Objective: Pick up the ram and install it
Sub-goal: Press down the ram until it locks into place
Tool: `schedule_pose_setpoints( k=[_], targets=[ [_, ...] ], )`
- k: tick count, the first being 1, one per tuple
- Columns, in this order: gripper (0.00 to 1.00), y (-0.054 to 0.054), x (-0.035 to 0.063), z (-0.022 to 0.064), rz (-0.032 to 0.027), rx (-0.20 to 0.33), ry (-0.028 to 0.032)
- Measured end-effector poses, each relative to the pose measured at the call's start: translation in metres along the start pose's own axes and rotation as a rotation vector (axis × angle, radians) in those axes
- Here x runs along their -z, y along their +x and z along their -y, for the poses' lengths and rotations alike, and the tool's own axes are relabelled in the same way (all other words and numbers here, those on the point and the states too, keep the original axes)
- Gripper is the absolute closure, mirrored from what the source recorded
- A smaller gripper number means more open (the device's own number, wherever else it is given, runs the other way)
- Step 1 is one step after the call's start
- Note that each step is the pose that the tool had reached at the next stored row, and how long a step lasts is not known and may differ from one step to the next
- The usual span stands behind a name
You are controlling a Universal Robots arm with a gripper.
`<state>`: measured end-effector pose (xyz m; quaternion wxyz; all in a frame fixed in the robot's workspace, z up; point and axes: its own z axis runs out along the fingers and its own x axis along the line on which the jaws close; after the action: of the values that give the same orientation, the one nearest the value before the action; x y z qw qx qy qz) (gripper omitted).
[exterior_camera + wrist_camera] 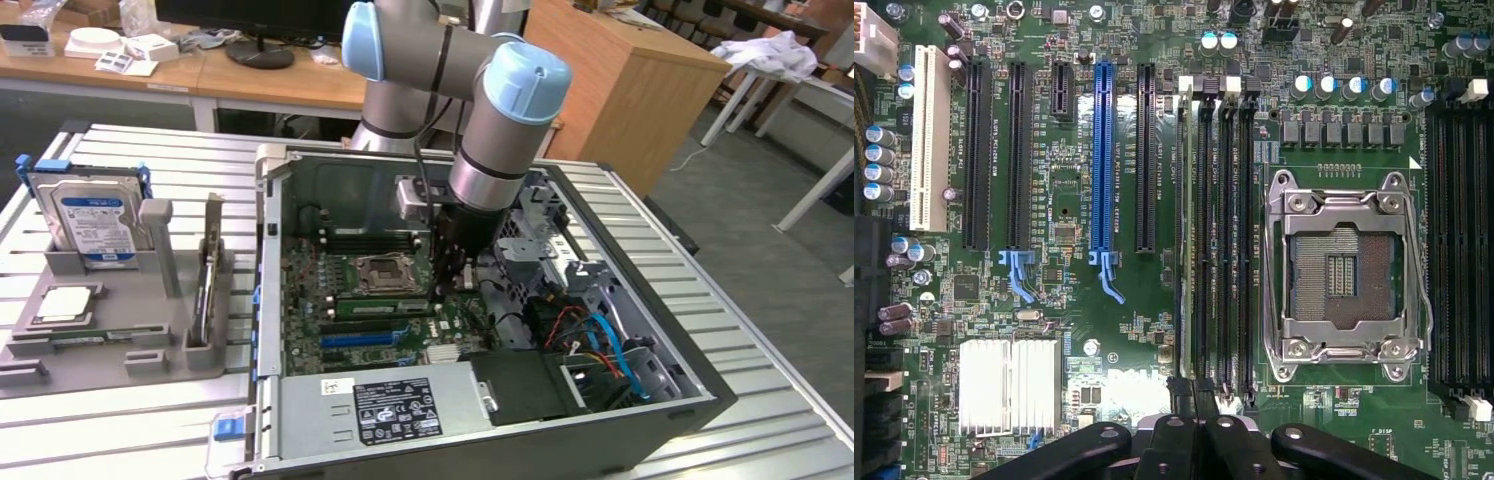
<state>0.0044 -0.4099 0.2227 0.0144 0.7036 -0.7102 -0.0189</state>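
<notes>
The ram (380, 306) is a slim green stick standing on edge in a memory slot just beside the CPU socket (380, 272), inside the open computer case. In the wrist view the ram (1186, 230) shows edge-on as a thin pale strip in the outermost of the black memory slots (1219, 230). My gripper (451, 285) reaches down into the case at one end of that stick. Its dark fingers are shut together, with the gripper (1192, 392) right at the stick's end. Whether the tips touch the stick I cannot tell.
The case walls (667, 400) surround the motherboard. Orange and blue cables (601, 345) lie at the exterior view's right, and a power supply (394, 405) sits near the front. A grey holder (120, 360) at the exterior view's left carries a hard drive (94, 215) and other parts.
</notes>
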Motion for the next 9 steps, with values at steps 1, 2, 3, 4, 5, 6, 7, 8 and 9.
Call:
schedule_pose_setpoints(
  k=[1,2,3,4,5,6,7,8,9],
  targets=[
    [0.89,0.0,-0.0006,0.0001,0.0,0.0,0.0001],
    [0.89,0.0001,-0.0008,0.0001,-0.0003,0.0,0.0],
    [0.89,0.0001,-0.0008,0.0,-0.0002,0.0,-0.0001],
    [0.89,0.0001,-0.0008,0.0,-0.0002,0.0,-0.0001],
    [0.89,0.0001,-0.0008,0.0001,-0.0001,0.0,0.0],
    [0.89,0.0001,-0.0009,0.0001,0.0,0.0,0.0],
    [0.89,0.0,-0.0009,0.0001,0.0001,0.0,0.0],
    [0.89,0.0,-0.0006,0.0001,0.0003,0.0,0.0],
    [0.89,-0.0001,0.0001,0.0,0.0011,0.0,0.0002]
  ],
)
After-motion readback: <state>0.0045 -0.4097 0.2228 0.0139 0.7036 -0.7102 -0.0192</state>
